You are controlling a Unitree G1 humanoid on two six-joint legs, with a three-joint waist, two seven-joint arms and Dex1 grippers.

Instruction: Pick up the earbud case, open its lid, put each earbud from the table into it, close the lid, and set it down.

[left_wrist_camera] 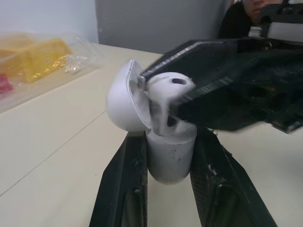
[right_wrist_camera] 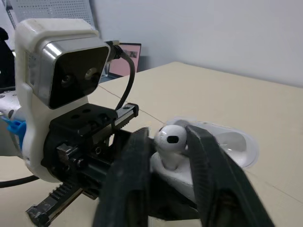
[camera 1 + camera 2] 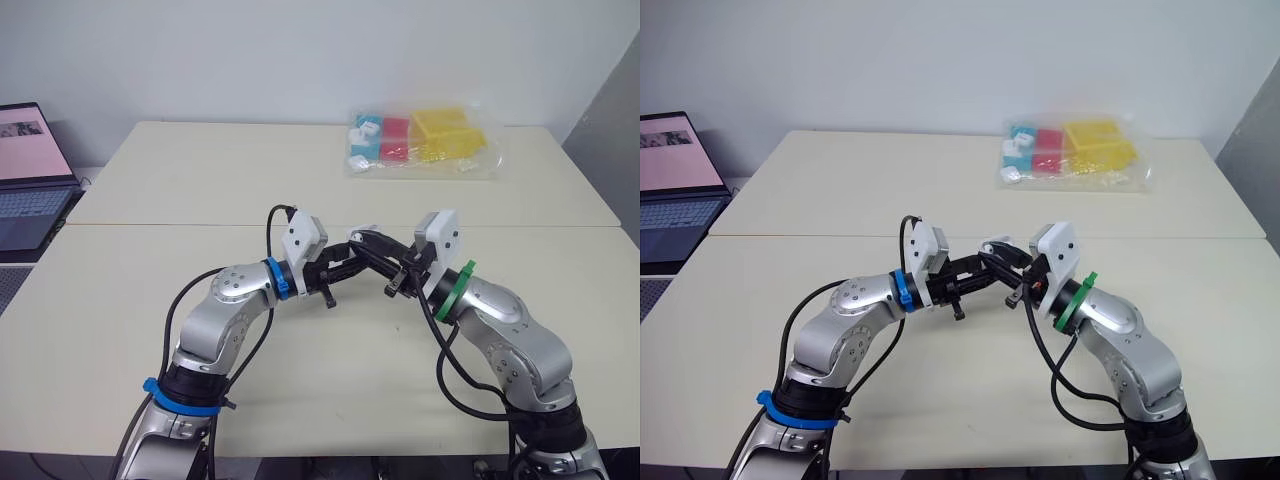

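Above the middle of the table, your two grippers meet tip to tip, and the earbud case is the thing to watch. Your left gripper pinches the case by its two sides and holds it up off the table. The case stands upright with its mouth facing up. Its lid is open and tipped back to one side of the mouth, out of the way. Your right gripper is opening around one earbud's round head, right on top of the case. The earbud's long part, the stem, points straight down into the case, in line with the way the case stands. The end of the stem looks to be in the hole, but you cannot see how deep it sits. So the next move is likely a small push straight down toward the case, and the right fingers are already spreading. Push along the stem, not sideways, or the earbud may catch on the rim of the case or pop out. Your right arm should do the moving, since it is at the earbud. Your left arm only needs to hold the case firm.
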